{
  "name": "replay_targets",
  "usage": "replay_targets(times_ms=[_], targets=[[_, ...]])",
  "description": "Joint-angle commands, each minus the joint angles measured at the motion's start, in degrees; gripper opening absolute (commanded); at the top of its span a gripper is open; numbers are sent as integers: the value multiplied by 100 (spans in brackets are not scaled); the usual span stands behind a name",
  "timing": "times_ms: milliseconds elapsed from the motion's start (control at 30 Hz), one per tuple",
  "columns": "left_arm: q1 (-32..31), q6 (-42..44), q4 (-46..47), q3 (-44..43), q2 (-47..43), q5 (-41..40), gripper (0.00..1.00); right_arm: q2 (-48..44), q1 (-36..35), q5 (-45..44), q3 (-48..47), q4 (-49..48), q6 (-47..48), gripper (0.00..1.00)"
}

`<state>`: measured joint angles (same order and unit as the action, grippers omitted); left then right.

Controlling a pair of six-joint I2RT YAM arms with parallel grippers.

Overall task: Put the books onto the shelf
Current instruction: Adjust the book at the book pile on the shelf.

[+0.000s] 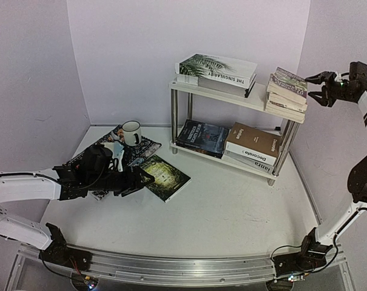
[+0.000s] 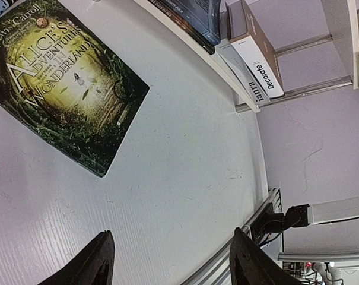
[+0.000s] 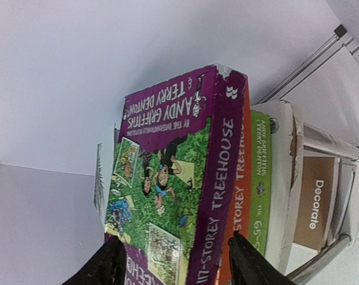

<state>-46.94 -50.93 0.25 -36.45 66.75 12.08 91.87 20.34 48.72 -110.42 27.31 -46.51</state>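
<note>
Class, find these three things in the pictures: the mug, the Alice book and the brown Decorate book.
mug (image 1: 131,133), top view, its white side.
Alice book (image 2: 60,83), left wrist view, middle of its cover.
Decorate book (image 1: 255,140), top view, its brown cover.

Over on your left there's a white mug (image 1: 131,133) with a dark rim, standing upright on a flat patterned placemat (image 1: 144,150). The mat lies at an angle on the white table (image 1: 232,206). A metal rail (image 1: 171,268) runs along the near edge, with some black cables (image 1: 280,248) looping near its right end. Pale walls (image 1: 122,60) close in three sides.
</note>
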Motion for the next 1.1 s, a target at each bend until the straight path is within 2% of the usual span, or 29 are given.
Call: replay_targets(times_ms=[0,300,1067], targets=[[0,48,217,-222,38,82,68,102,30,-239,-241,182,276,51],[-8,48,262,-239,109,75,68,243,22,-450,-454,59,295,31],[-35,151,374,-407,517,27,68,656,-65,-197,-480,-569,-51,18]])
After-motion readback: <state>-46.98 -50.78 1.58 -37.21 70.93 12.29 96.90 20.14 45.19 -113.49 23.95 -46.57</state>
